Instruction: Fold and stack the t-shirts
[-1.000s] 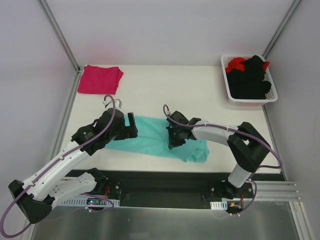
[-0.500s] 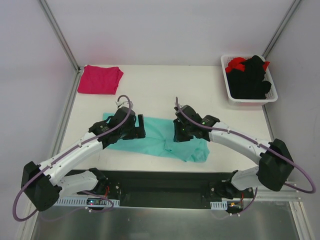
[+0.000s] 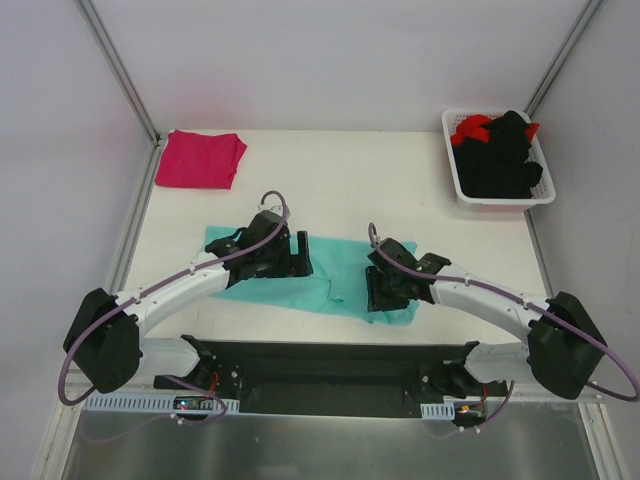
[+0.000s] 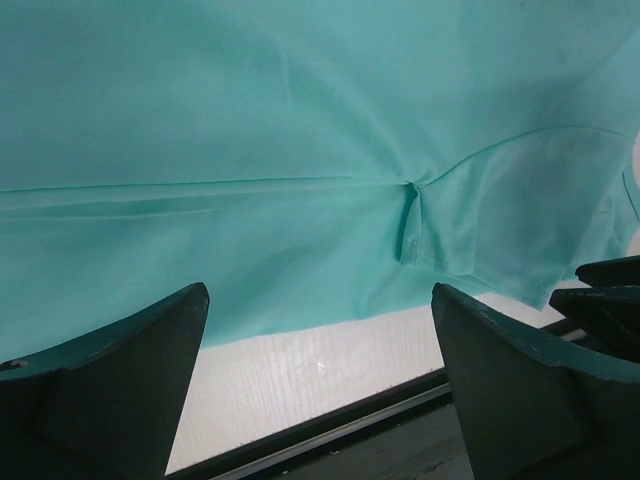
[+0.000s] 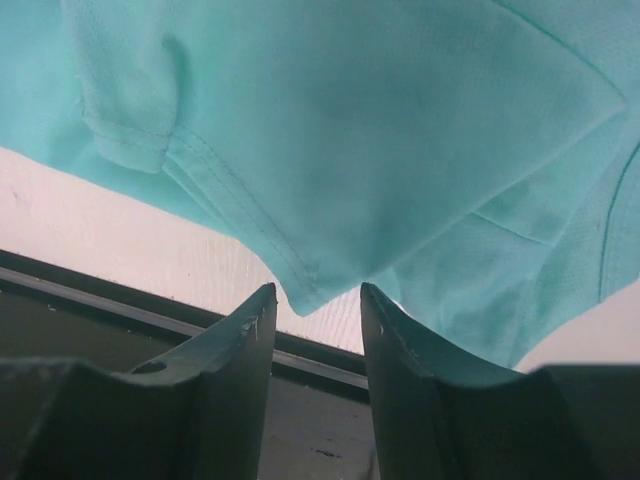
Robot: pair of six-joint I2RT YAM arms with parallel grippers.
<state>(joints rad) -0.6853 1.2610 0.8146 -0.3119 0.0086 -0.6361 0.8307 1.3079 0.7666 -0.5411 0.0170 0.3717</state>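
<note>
Hanging parted and empty at a folded corner of the teal t-shirt, the right tool could snag and unfold it; the left tool gapes wide, empty.

1. The teal t-shirt is plain mint green.
2. The magenta-pink t-shirt is plain.
3. The basket is white.
4. The black garments and the red garment are plain.
5. The table is off-white.

Rumpled teal t-shirt; folded pink t-shirt

The table bears a teal t-shirt, a pink t-shirt; a white basket.
</note>
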